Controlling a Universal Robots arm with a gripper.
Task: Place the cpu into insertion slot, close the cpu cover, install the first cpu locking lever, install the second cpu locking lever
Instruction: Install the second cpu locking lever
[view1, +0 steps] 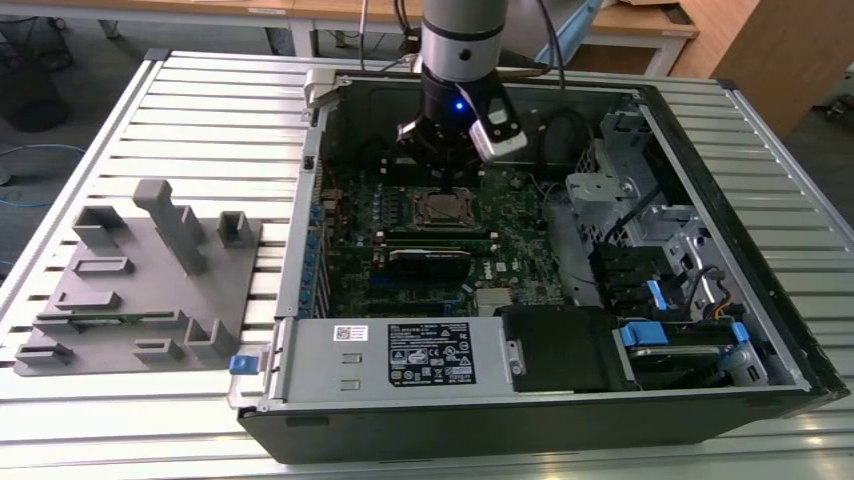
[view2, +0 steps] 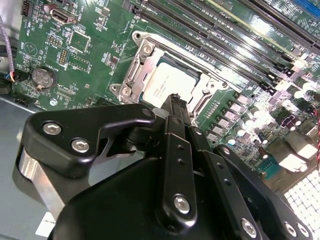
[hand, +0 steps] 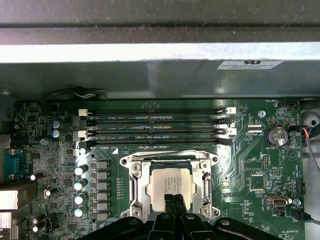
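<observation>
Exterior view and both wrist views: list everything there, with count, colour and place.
Computer case: one, black, open, lying on the slatted table.
Motherboard: one, green, inside the case.
Insertion slot: one, silvery rim, mid-board.
Cpu: one, silver-grey, seated in the slot.
Cpu cover: one, metal frame, lying down around the cpu.
Memory slots: eight, black, on both sides of the socket.
Power supply: one, grey with a white label, at the case's near edge.
Fixture block: one, grey, on the table at the exterior view's left.
Gripper: one, black, fingers together, tips at the cpu's edge.
</observation>
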